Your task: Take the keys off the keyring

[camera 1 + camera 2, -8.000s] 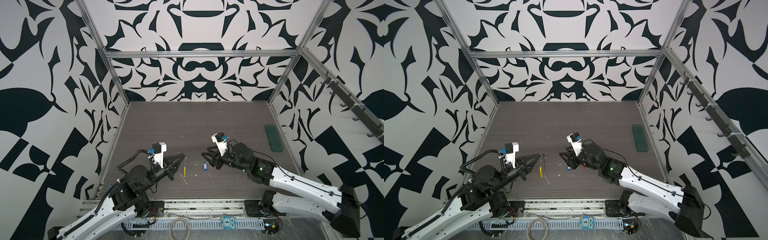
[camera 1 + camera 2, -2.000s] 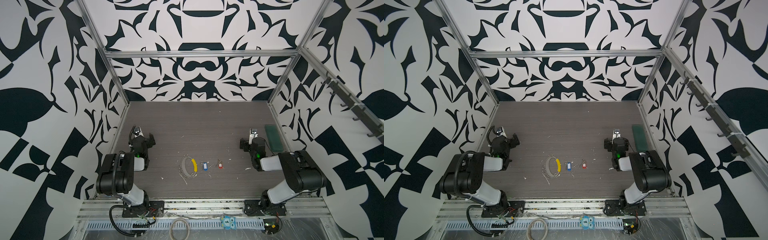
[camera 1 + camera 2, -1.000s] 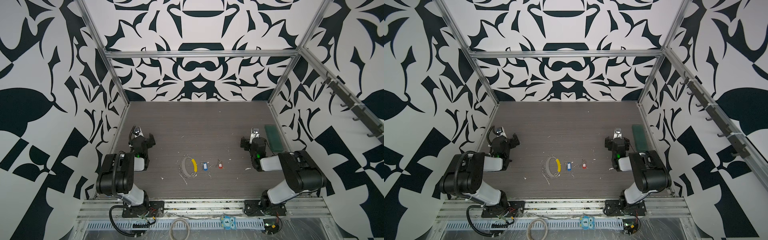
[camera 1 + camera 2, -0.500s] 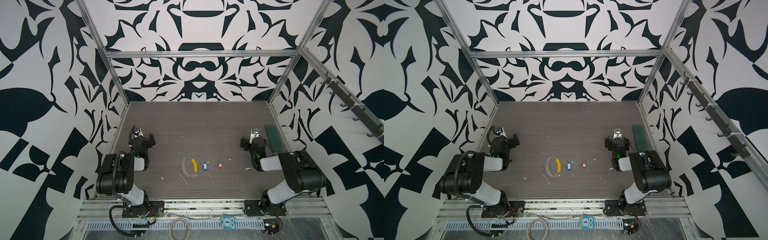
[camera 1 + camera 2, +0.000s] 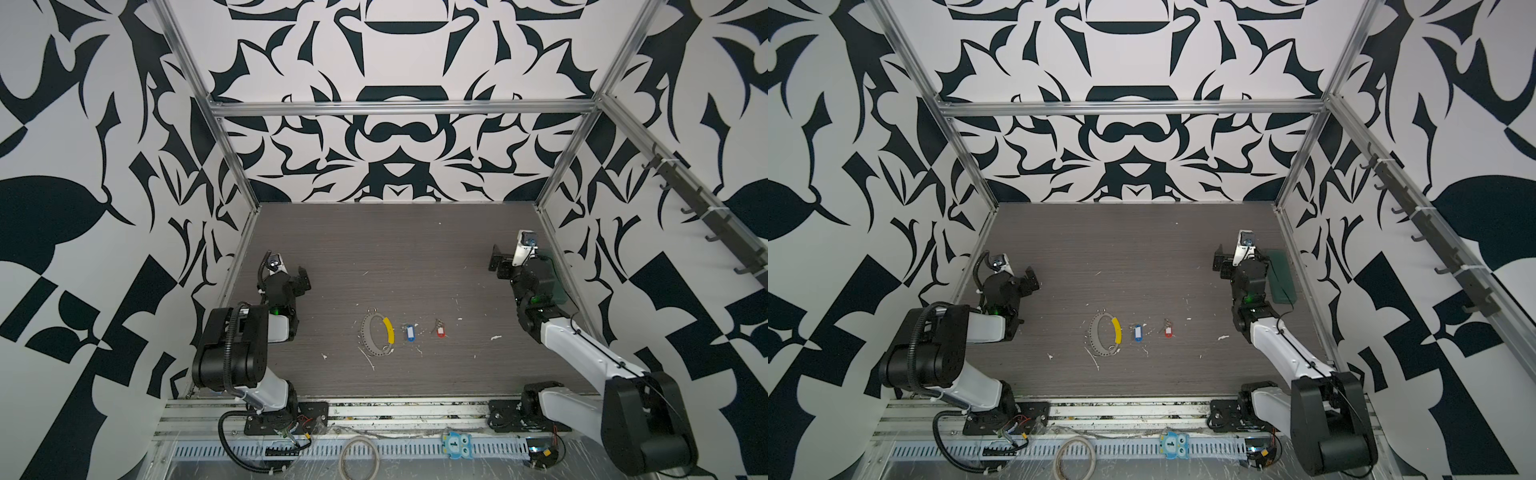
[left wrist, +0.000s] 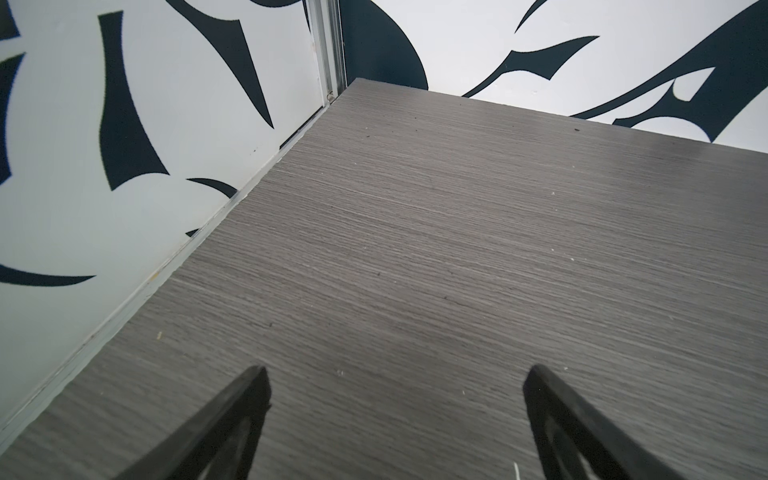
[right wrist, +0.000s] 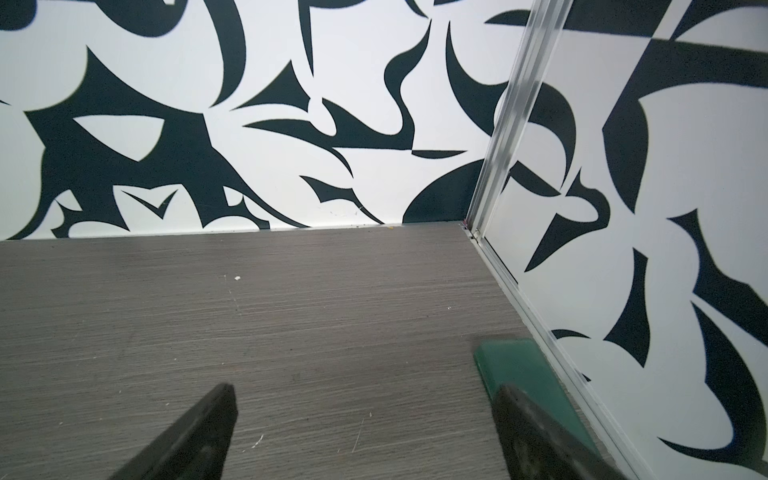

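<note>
Grey keyring (image 5: 365,337), blue key (image 5: 410,332), red key (image 5: 441,331) unmoved | right arm (image 5: 582,345) re-posed | left hand (image 6: 397,369), right hand (image 7: 365,387) wide

Bright, even, diffuse light; shadows faint and soft. Both top views sharp. Wrist views: near fingers (image 7: 208,424) out of focus, pale sheen on tabletop (image 6: 415,249), corners soft.
</note>
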Action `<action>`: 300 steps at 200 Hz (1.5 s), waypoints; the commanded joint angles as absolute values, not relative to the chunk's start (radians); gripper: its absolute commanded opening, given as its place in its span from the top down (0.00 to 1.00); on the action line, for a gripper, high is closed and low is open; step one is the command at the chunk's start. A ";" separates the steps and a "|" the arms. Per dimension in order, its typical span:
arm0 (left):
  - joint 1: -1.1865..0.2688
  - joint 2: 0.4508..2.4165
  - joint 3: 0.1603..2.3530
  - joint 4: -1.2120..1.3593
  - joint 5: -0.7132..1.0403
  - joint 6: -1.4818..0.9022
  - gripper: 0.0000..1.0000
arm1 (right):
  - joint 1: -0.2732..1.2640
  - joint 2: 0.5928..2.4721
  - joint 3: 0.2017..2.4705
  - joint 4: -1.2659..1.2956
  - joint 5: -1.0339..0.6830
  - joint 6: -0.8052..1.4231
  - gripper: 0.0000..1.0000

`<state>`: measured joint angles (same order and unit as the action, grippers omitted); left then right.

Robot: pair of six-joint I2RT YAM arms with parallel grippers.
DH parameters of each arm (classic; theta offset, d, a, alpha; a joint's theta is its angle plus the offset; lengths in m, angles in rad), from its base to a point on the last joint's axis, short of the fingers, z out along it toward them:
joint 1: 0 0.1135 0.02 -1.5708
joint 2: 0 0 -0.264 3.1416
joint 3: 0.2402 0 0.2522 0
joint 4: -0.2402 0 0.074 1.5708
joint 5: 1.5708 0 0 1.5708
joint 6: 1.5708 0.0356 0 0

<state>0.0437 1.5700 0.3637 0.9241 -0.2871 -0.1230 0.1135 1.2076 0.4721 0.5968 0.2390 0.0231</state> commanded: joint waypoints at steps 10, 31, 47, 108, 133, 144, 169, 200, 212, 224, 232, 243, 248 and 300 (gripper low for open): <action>0.045 1.565 0.359 0.962 -0.278 -0.126 0.01 | 0.112 1.431 0.384 0.761 0.232 -0.004 0.00; 0.045 1.565 0.361 0.962 -0.278 -0.127 0.01 | 0.104 1.542 0.357 0.906 0.184 -0.002 0.00; 0.046 1.565 0.360 0.962 -0.278 -0.127 0.01 | 0.097 1.545 0.364 0.878 0.165 -0.002 0.00; 0.046 1.565 0.360 0.962 -0.278 -0.126 0.01 | 0.087 1.547 0.352 0.907 0.184 0.013 0.00; 0.045 1.565 0.359 0.962 -0.278 -0.126 0.01 | 0.087 1.551 0.352 0.915 0.178 0.012 0.00; 0.046 1.565 0.359 0.962 -0.279 -0.126 0.01 | 0.086 1.552 0.353 0.911 0.174 0.008 0.00; 0.045 1.565 0.360 0.963 -0.279 -0.127 0.01 | 0.086 1.552 0.354 0.910 0.173 0.007 0.00; 0.046 1.565 0.359 0.962 -0.279 -0.125 0.01 | 0.086 1.552 0.354 0.911 0.170 0.006 0.00; 0.045 1.565 0.360 0.963 -0.278 -0.126 0.01 | 0.086 1.553 0.354 0.911 0.170 0.005 0.00; 0.046 1.565 0.360 0.962 -0.278 -0.125 0.01 | 0.087 1.552 0.353 0.910 0.170 0.006 0.00; 0.045 1.565 0.360 0.962 -0.278 -0.126 0.01 | 0.086 1.552 0.354 0.911 0.169 0.006 0.00; 0.045 1.565 0.359 0.962 -0.278 -0.126 0.01 | 0.086 1.554 0.356 0.910 0.169 0.006 0.00; 0.046 1.565 0.359 0.962 -0.278 -0.126 0.01 | 0.086 1.554 0.355 0.910 0.168 0.003 0.00; 0.046 1.565 0.359 0.962 -0.278 -0.125 0.01 | 0.087 1.565 0.368 0.897 0.151 0.001 0.00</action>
<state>0.0437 1.5700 0.3637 0.9245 -0.2871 -0.1230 0.0883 1.5719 0.3405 0.8665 0.1600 -0.0002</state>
